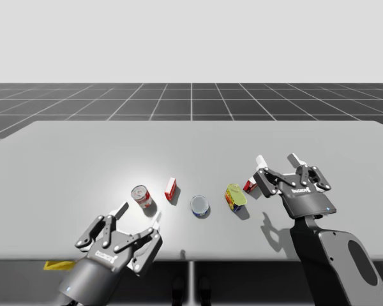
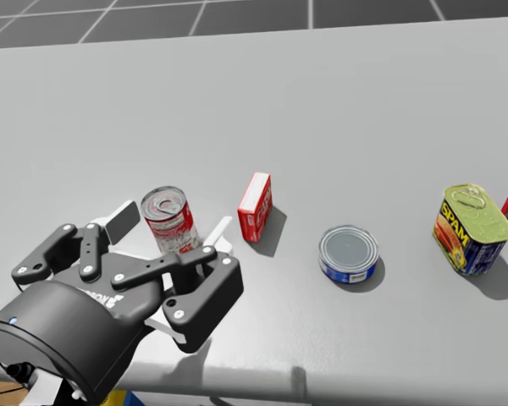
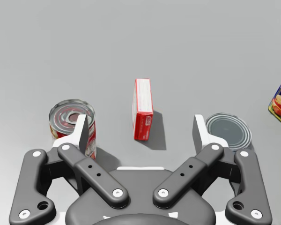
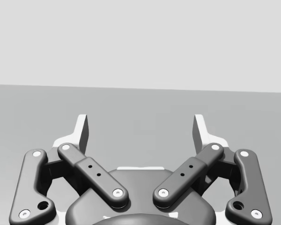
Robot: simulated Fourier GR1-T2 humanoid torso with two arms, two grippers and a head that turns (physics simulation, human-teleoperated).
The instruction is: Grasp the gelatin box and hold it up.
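Red flat box (image 1: 170, 189) stands on edge just left of centre in the high view, with loads of bare table (image 1: 83, 153) behind it. Left gripper (image 1: 139, 215) sits lower left, wide open and empty. Right gripper (image 1: 279, 158) is the same. Red-and-white can (image 1: 141, 196) stands close on its left, blue can (image 1: 200, 206) on its right.

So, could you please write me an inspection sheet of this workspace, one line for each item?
Surface: grey table, flat, no spills seen.
Job's things: red gelatin box stands on a narrow side, ahead of my left gripper, untouched.
Clutter: red-and-white can; flat blue can; yellow-and-blue rectangular can; second red box by my right gripper.
Grippers: left gripper open; right gripper open, nothing between its fingers.
Cables: nothing seen.
Surroundings: dark gridded floor.
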